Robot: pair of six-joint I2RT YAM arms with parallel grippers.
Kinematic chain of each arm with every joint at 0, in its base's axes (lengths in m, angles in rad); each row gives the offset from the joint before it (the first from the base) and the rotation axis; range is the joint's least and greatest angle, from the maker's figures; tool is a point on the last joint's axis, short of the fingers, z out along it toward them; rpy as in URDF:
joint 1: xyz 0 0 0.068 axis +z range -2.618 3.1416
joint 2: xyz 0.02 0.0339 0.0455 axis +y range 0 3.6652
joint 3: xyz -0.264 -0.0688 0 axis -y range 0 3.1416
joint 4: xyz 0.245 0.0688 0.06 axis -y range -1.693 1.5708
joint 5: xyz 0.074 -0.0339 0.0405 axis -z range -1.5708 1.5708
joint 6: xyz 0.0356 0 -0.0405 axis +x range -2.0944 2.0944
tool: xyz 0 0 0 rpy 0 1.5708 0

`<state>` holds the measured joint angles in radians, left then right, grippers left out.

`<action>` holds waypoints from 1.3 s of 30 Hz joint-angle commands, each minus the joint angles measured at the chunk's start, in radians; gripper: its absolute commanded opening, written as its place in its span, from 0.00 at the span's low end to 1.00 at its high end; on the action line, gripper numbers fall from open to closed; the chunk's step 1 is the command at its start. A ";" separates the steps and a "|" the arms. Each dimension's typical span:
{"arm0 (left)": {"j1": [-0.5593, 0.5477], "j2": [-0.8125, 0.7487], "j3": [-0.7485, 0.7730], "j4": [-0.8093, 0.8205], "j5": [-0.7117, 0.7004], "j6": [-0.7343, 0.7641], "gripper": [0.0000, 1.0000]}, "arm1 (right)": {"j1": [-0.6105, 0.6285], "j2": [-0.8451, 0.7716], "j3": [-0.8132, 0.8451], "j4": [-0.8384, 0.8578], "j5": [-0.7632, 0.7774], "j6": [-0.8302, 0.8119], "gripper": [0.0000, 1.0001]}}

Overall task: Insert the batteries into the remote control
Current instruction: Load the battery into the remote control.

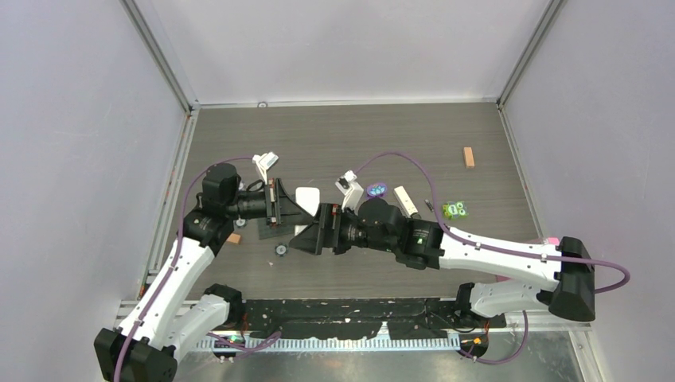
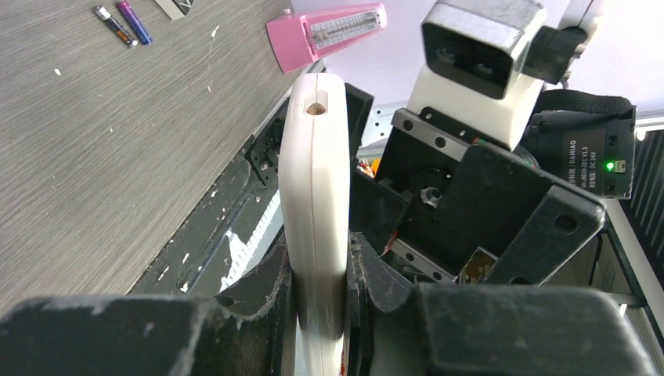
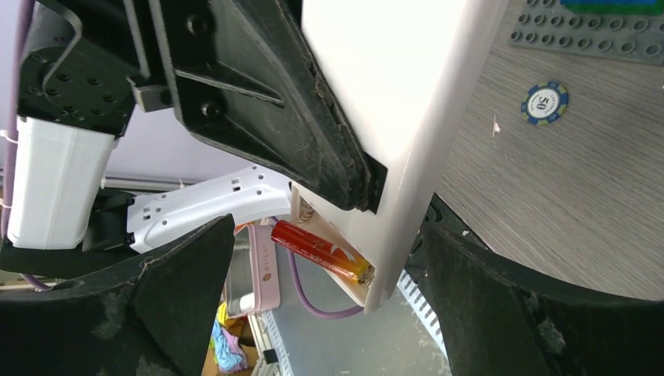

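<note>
Clamping left gripper (image 2: 321, 282) on remote control (image 2: 315, 180); holding right gripper (image 3: 329, 313) wide apart astride its open end, reddish-orange battery (image 3: 319, 249) lying crosswise between.

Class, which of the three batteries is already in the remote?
The reddish-orange battery, seated in the open compartment of the white remote that the left gripper holds. The purple battery and dark battery lie side by side on the table.

left gripper (image 2: 319, 291): clamped on remote control (image 2: 315, 196); purple and dark batteries (image 2: 134, 21): on table (image 2: 94, 157)

tan blk (image 1: 469, 157) far R | blue poker chip (image 3: 545, 103) | grey stud plate (image 3: 595, 31) nr chip | pink case (image 2: 294, 43)
</note>
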<state>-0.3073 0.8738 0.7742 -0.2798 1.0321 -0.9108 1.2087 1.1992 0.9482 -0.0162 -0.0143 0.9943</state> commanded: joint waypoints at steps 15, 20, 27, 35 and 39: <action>-0.003 -0.007 -0.001 0.049 0.013 -0.027 0.00 | -0.022 0.035 -0.006 0.126 -0.100 0.024 0.85; -0.001 -0.009 -0.001 0.043 0.010 -0.028 0.00 | -0.031 0.035 -0.009 0.130 -0.109 0.023 0.78; -0.002 -0.008 -0.003 0.042 0.008 -0.027 0.00 | -0.034 0.041 -0.009 0.126 -0.116 0.025 0.69; -0.002 -0.008 -0.003 0.032 0.007 -0.024 0.00 | -0.043 0.040 -0.026 0.147 -0.129 0.041 0.59; -0.001 -0.011 -0.004 0.030 0.007 -0.022 0.00 | -0.048 0.043 -0.034 0.162 -0.141 0.048 0.50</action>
<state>-0.3073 0.8738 0.7696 -0.2806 1.0313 -0.9352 1.1648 1.2442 0.9146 0.0734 -0.1295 1.0351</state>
